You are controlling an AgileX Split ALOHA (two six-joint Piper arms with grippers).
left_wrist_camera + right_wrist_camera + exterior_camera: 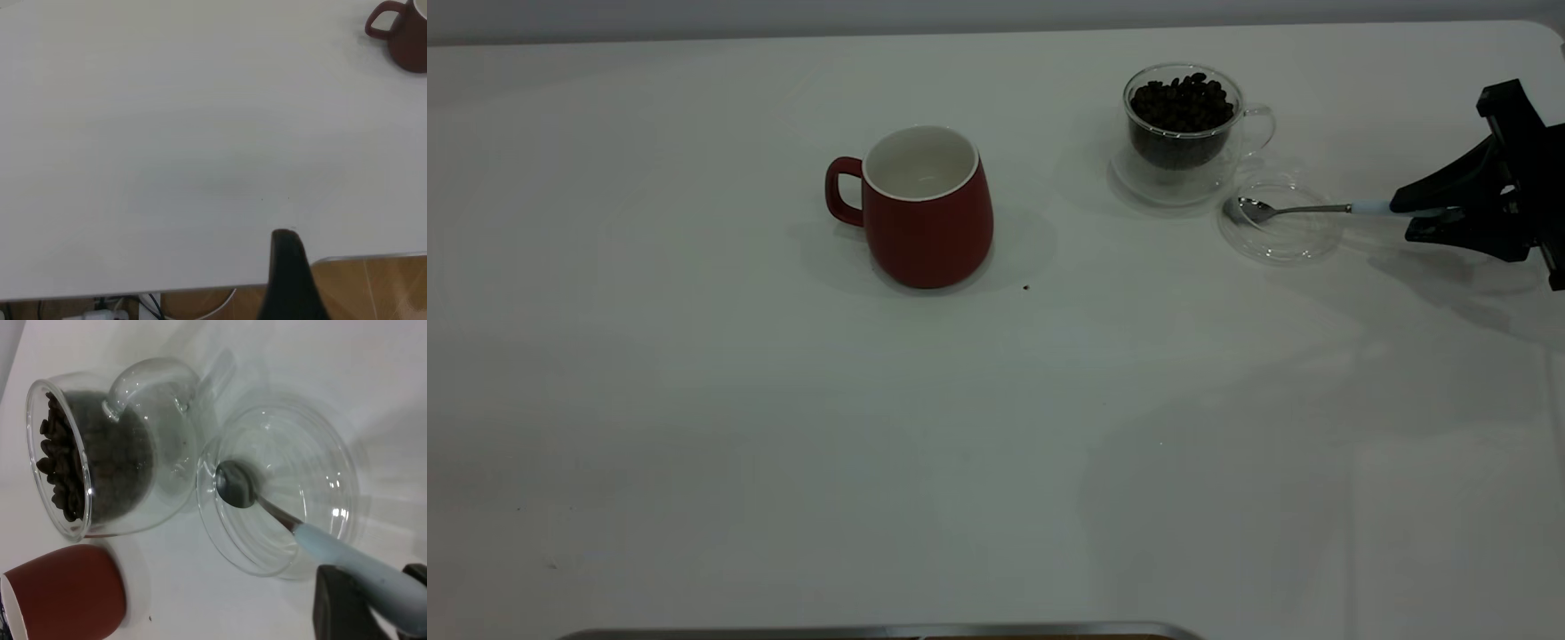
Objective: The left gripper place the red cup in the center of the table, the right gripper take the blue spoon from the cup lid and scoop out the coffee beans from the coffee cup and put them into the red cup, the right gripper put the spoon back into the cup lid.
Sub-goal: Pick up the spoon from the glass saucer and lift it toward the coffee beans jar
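Exterior view, operator: your right gripper (1423, 218) sits at table's (694, 400) right edge, fingers closing on pale handle of blue spoon (1303, 210). Spoon bowl rests in cup lid (1282, 233), just ahead of fingertips. Coffee cup (1183, 133), full of coffee beans (1183, 102), stands touching lid's far side. Red cup (925, 209) upright near table centre, well beyond lid, handle pointing away from gripper. Left gripper (288, 280) parked over table's near edge; fingers open. No readable writing anywhere.
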